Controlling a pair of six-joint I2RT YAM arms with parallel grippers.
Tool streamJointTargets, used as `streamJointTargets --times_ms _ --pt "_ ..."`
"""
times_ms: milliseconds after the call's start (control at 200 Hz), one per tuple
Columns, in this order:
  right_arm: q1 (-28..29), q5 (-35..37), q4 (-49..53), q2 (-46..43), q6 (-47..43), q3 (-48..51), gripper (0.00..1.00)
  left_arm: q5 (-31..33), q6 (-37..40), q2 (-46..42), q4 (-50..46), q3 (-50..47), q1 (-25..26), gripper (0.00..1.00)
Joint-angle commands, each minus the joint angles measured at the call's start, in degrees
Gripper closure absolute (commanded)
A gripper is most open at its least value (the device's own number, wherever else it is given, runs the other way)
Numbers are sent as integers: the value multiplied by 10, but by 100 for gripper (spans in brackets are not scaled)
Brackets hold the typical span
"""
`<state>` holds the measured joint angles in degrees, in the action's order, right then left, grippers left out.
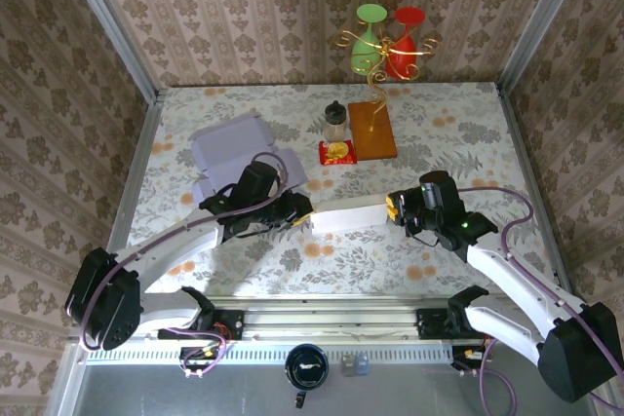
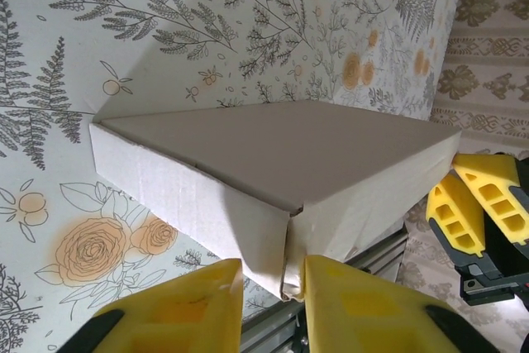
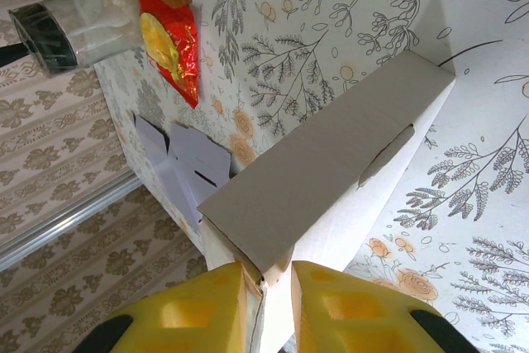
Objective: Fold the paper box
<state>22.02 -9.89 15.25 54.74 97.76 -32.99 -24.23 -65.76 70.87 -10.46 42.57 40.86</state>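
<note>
The white paper box point(image 1: 349, 217) is folded shut into a flat, closed shape and spans the gap between my two grippers near the table's middle. My left gripper point(image 1: 304, 209) holds its left end: in the left wrist view the box's point(image 2: 273, 163) near corner sits between the yellow fingers point(image 2: 364, 303), the jaws pressed on it. My right gripper point(image 1: 393, 208) grips the right end; the right wrist view has the box's point(image 3: 331, 171) corner pinched at the gripper point(image 3: 269, 303). The right gripper's fingers point(image 2: 479, 212) also appear past the box's far end.
A flat purple box blank point(image 1: 239, 148) lies behind the left arm. A small jar point(image 1: 335, 122), a red snack packet point(image 1: 337, 151) and a brown board point(image 1: 372, 129) sit at the back centre. Green and red glasses on a gold stand point(image 1: 388, 41) rise behind them. Walls enclose three sides.
</note>
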Motion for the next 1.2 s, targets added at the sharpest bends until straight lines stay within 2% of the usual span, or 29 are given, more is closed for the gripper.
streamJointTargets --times_ms 0,320,385,520,635,765,870,1090,1150,1195 --pt "5 5 108 16 9 31 78 12 15 2 -28 -29 6 78" --pt "5 5 132 4 6 34 77 37 63 13 -29 -59 27 85" --pt "5 6 131 -5 -17 19 71 57 81 5 -45 -47 34 86" --pt "4 3 110 -37 -64 -7 51 84 107 -8 -45 -35 48 87" --pt "3 -12 93 -80 -72 -6 44 111 127 -18 -25 -32 72 87" --pt "0 -25 165 -126 -104 -10 43 135 145 -20 5 -42 107 87" --pt "-1 -29 208 -164 -128 10 43 141 125 -8 42 -66 130 87" --pt "-18 -57 192 -176 -162 71 47 117 103 50 112 -79 138 86" --pt "-27 -68 197 -172 -183 70 48 112 101 54 98 -65 138 83" --pt "-31 -65 211 -172 -208 58 48 120 97 43 86 -60 140 77"
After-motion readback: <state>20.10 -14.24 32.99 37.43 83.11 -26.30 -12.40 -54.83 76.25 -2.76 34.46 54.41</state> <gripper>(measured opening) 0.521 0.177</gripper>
